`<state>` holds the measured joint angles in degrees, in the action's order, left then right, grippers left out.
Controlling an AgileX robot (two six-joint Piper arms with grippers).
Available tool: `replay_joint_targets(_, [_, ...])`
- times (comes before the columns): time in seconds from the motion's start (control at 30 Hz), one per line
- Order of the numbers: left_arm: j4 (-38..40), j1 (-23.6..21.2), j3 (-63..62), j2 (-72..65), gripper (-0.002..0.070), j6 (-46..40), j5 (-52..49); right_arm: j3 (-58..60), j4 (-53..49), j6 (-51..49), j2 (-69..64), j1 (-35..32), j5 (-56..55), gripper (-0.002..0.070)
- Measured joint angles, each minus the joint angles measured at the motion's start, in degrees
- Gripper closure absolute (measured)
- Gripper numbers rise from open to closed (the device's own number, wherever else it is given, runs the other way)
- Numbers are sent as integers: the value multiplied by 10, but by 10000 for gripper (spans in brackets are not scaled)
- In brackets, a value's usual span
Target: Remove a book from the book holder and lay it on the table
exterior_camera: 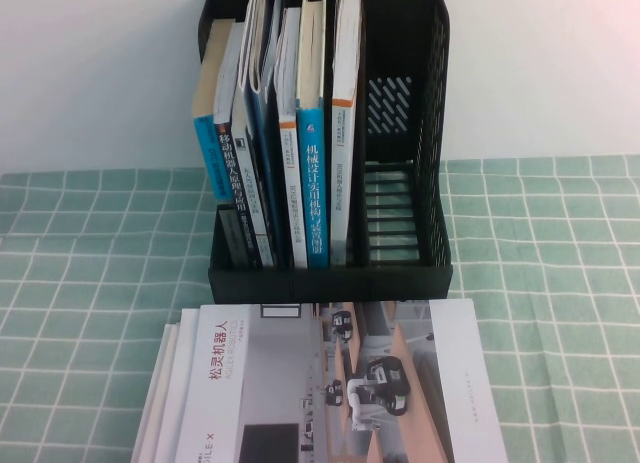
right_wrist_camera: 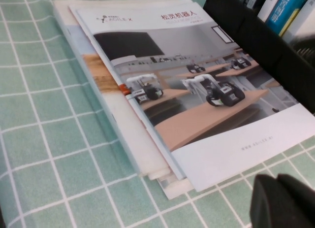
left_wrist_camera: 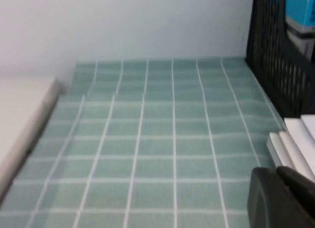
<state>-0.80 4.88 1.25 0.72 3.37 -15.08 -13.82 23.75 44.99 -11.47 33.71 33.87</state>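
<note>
While the book (exterior_camera: 330, 383) is lying flat, cover up, on a small stack of other brochures (right_wrist_camera: 142, 159) on the desk (exterior_camera: 560, 313), you are looking at a layout that suggests the placing step is complete. This stack is sitting just in front of the book holder (exterior_camera: 325, 273), which is standing upright at the back of the desk with several blue-spined books (exterior_camera: 312, 183) filling its left slots; the right slot is showing no books. Keeping the volumes vertical in their slots is what is leaving the flat area in front free for the brochure.

You are seeing neither arm in the high view. A dark part of the left hand (left_wrist_camera: 280, 198) is showing at the edge of its wrist view, low over the check cloth beside the stack's white edges. A dark part of the right hand (right_wrist_camera: 283, 201) is likewise showing near the book's near corner. Both hands are closed; neither appears to be gripping anything.
</note>
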Motion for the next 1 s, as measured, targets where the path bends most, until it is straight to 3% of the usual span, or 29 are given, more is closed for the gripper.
replay_joint_targets(0.13, [3, 0, 1, 0, 678, 12, -40, 0, 0, 0, 0, 0, 0, 678])
replay_joint_targets(1.0, [4, 0, 1, 0, 678, 14, -44, 1, -7, 0, 0, 0, 5, 678])
